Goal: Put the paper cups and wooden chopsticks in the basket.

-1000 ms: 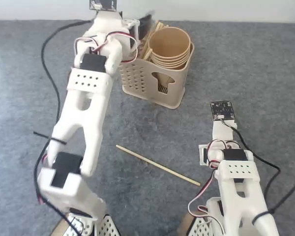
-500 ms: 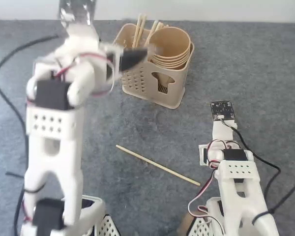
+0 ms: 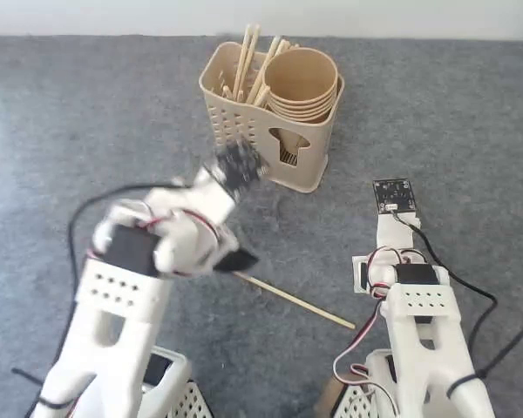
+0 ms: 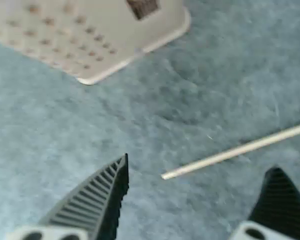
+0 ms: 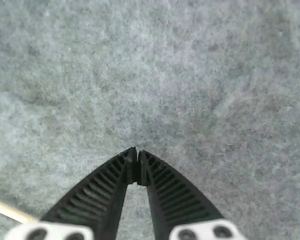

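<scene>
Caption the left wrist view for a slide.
Open left claw framing a loose chopstick's end, basket farther off.

basket: 1
paper cups: around 5, all nested in one stack
chopsticks in the basket: 4-ish, hard to count
loose chopstick: 1
robot arms: 2

No legible text or labels anywhere.

Paper cups: brown nested stack, upright in the basket.
Basket: beige, perforated, upright on the counter.
Chopsticks: several leaning inside, beside the cups.
Loose chopstick: flat on the counter, apart.
</scene>
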Controlling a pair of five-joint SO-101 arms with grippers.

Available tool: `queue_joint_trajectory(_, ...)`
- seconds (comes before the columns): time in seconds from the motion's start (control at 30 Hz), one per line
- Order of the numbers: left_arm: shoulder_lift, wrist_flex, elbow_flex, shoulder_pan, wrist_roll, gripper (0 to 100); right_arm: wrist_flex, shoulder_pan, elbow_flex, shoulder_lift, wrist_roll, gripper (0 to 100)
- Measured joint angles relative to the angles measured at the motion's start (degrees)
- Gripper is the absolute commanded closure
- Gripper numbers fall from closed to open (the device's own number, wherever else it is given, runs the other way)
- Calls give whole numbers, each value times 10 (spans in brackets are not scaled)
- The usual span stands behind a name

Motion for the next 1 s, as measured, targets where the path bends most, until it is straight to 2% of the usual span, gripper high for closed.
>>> queue_joint_trajectory(0.2, -4, -25, 127, 40, -49, 611, 0, 7, 0, 0, 0, 990)
queue_joint_trajectory(0.4, -4, -70, 177, 81, -52, 611, 0, 4, 0, 0, 0, 990)
queue_joint_trajectory(0.53, -4, -132, 207, 88, -55, 611, 0, 4, 0, 0, 0, 990)
queue_joint_trajectory(0.7, -5, -169, 214, 88, -55, 615, 0, 4, 0, 0, 0, 990)
queue_joint_trajectory(0.9, 46, -184, 214, 108, -55, 734, 0, 4, 0, 0, 0, 990)
queue_joint_trajectory(1.0, 121, -207, 209, 123, -55, 735, 0, 4, 0, 0, 0, 990)
